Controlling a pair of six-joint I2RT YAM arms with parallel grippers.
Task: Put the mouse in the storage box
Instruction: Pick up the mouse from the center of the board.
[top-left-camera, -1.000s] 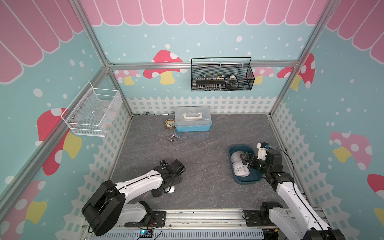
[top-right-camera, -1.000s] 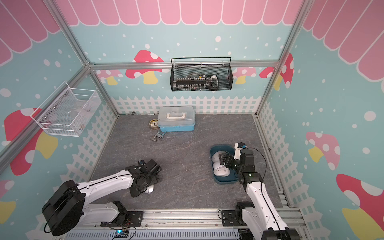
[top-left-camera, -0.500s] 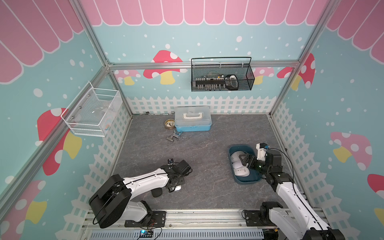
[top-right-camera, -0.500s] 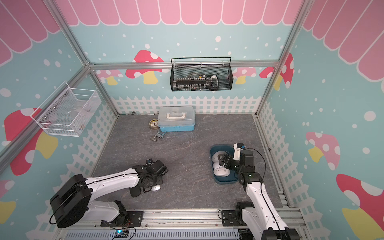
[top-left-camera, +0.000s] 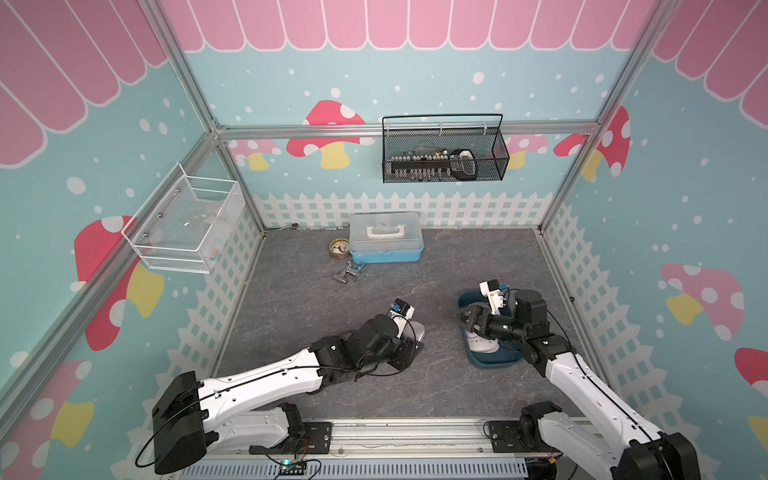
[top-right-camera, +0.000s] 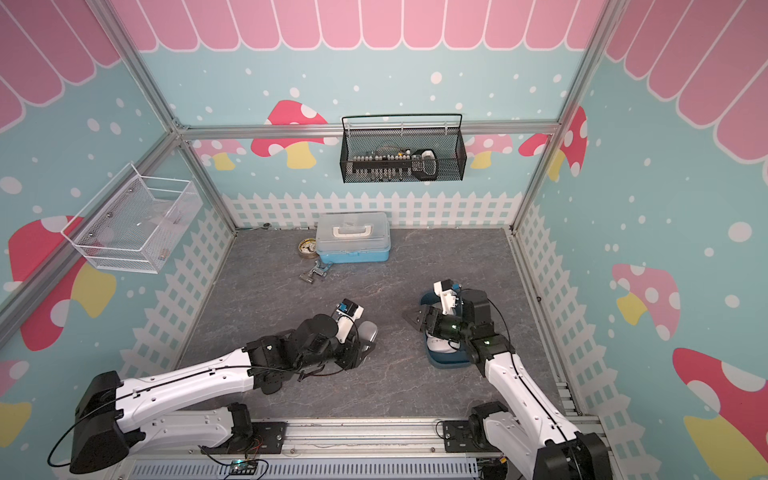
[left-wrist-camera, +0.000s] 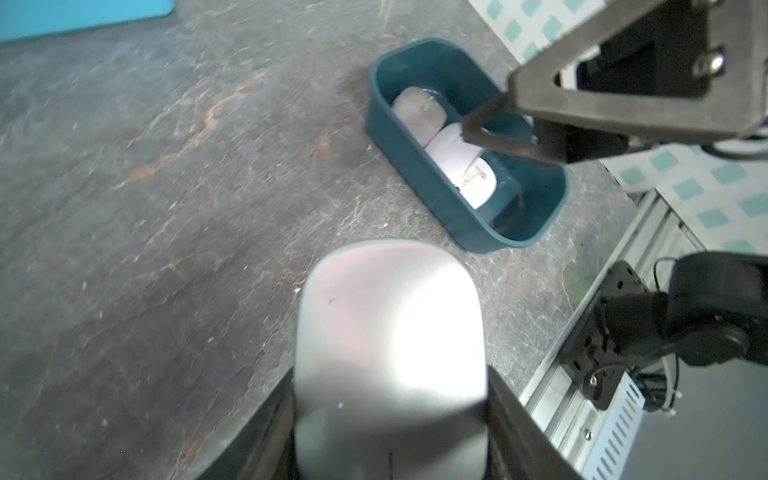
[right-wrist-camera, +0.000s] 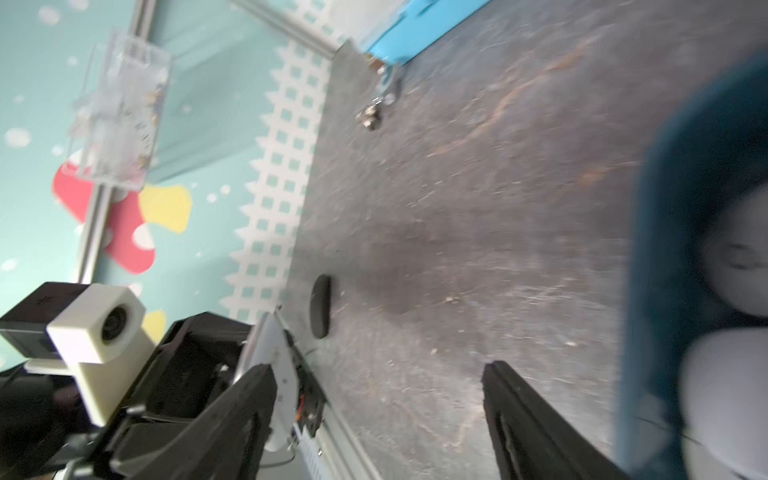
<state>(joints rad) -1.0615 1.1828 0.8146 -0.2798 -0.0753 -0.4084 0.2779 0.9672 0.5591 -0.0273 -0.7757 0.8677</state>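
Grey plastic mouse (left-wrist-camera: 390, 332), pinched at flanks by L gripper (left-wrist-camera: 390, 419), hangs near storage box (left-wrist-camera: 415, 141), not in it. Prob. light, rigid, slick: grip mid-flank. R gripper (right-wrist-camera: 380, 374) jaws spread, empty.

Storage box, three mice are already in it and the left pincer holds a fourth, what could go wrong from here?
The open right pincer hangs over the storage box edge, so the left pincer might hit it. Three mice fill much of the floor; the held mouse could land on them or catch the wall.
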